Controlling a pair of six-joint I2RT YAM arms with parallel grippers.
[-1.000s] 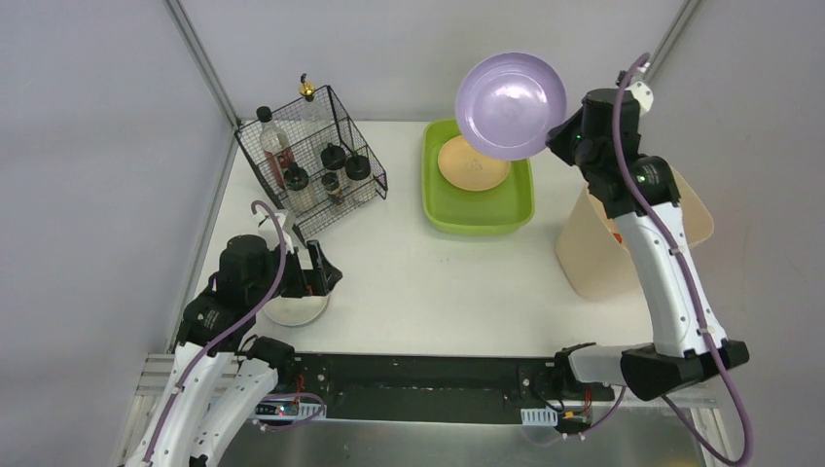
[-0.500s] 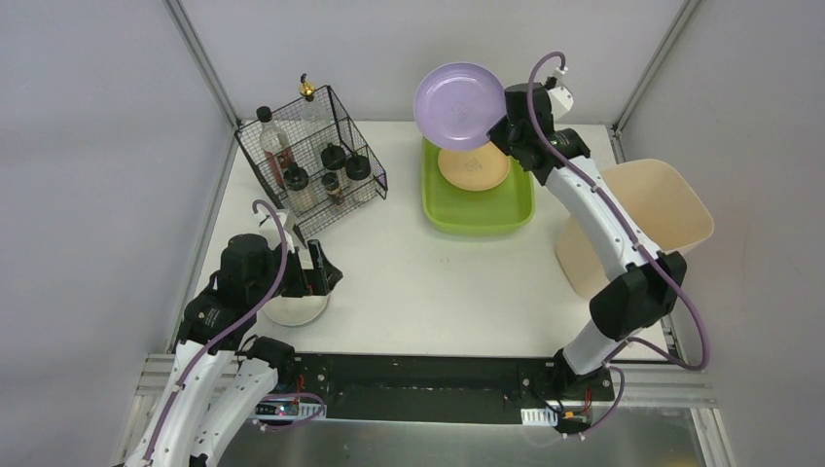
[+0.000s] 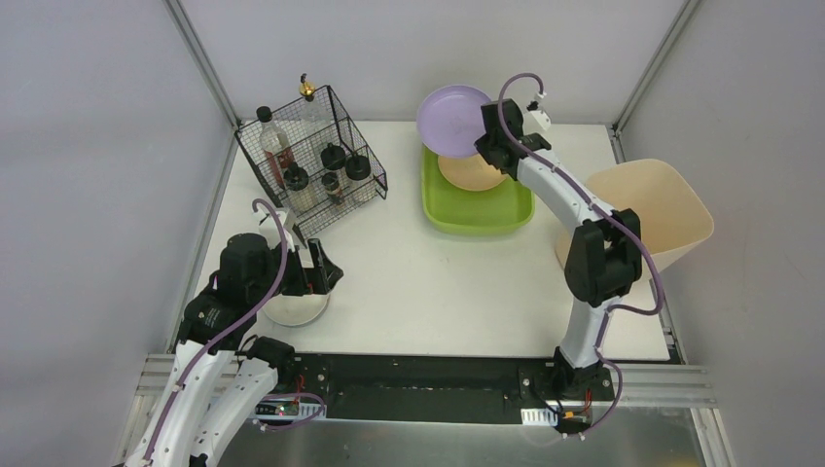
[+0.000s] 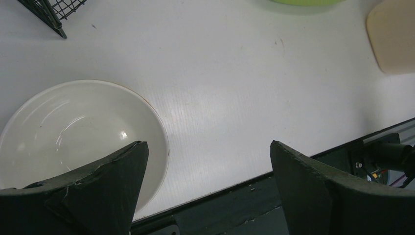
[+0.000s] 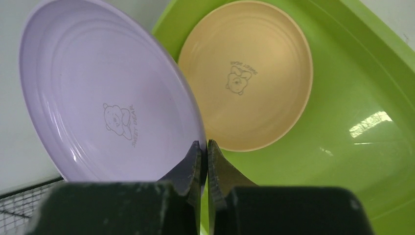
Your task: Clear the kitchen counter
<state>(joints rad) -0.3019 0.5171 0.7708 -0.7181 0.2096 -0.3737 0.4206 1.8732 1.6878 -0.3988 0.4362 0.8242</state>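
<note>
A lime-green tray [image 3: 486, 214] holds a tan plate [image 5: 274, 107] printed with a small bear; at the tray's edge, a lilac plate [image 5: 88, 88] bears the same print and concentric rings.

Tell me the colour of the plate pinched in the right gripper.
The plate is lilac, with a faint bear print; clearest in the right wrist view.
</note>
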